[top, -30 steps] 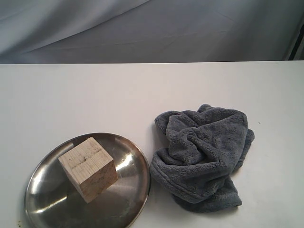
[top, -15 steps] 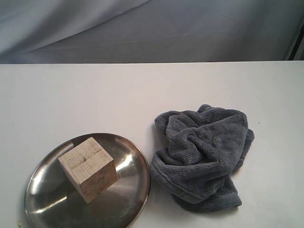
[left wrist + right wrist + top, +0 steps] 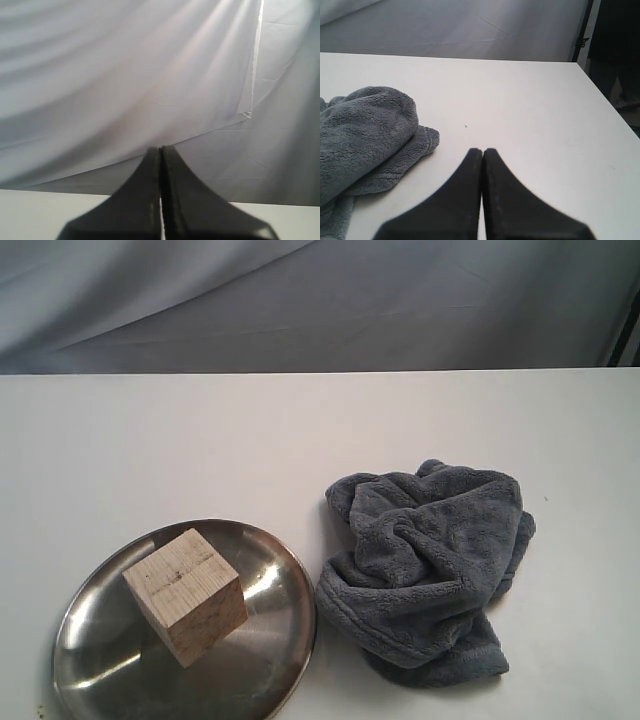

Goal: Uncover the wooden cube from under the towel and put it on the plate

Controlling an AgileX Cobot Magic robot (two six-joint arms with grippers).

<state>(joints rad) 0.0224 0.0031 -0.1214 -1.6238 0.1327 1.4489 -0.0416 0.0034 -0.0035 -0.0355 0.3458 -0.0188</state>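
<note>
The pale wooden cube [image 3: 186, 595] sits uncovered on the shiny steel plate [image 3: 269, 662] at the front left of the exterior view. Beside the plate, to its right, the dark grey towel [image 3: 430, 565] lies crumpled in a heap on the white table; its edge also shows in the right wrist view as the towel [image 3: 362, 137]. Neither arm appears in the exterior view. My left gripper [image 3: 160, 149] is shut on nothing and faces the grey backdrop. My right gripper [image 3: 482, 150] is shut on nothing, above bare table a short way from the towel.
A white table [image 3: 300, 430] fills the scene, with its far edge against a grey cloth backdrop [image 3: 320, 300]. In the right wrist view the table's side edge [image 3: 605, 100] borders a dark gap.
</note>
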